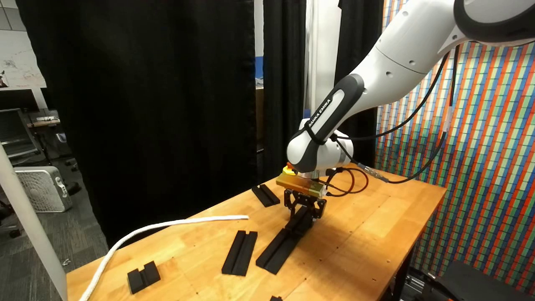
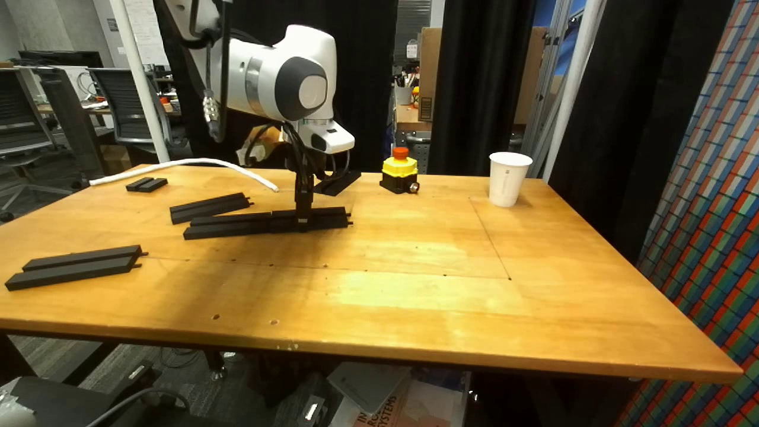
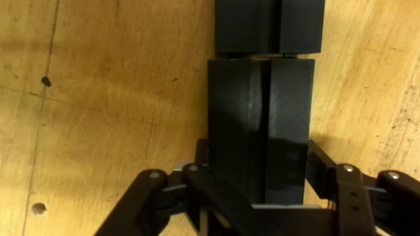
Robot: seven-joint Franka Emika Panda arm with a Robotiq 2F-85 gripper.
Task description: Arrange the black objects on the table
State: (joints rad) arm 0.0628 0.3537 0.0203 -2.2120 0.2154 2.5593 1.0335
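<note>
My gripper [image 3: 257,160] is shut on a black grooved bar [image 3: 290,98] lying on the wooden table [image 3: 115,114], with one finger against each long side. The gripper also shows in both exterior views [image 1: 302,213] [image 2: 303,218]. In the wrist view a second black bar [image 3: 302,26] lies in line ahead, shifted slightly right. A narrow gap with a small peg is between them. In an exterior view, another black bar [image 1: 239,253] lies beside that row, a small black block [image 1: 143,277] lies farther off, and a black block [image 1: 265,195] is near the back edge.
A further black bar [image 2: 77,267] lies near the table's front left. A white cable [image 1: 179,222] runs over the table. A red-and-yellow button box [image 2: 399,169] and a white cup [image 2: 507,178] stand along the back edge. Black curtains hang behind the table.
</note>
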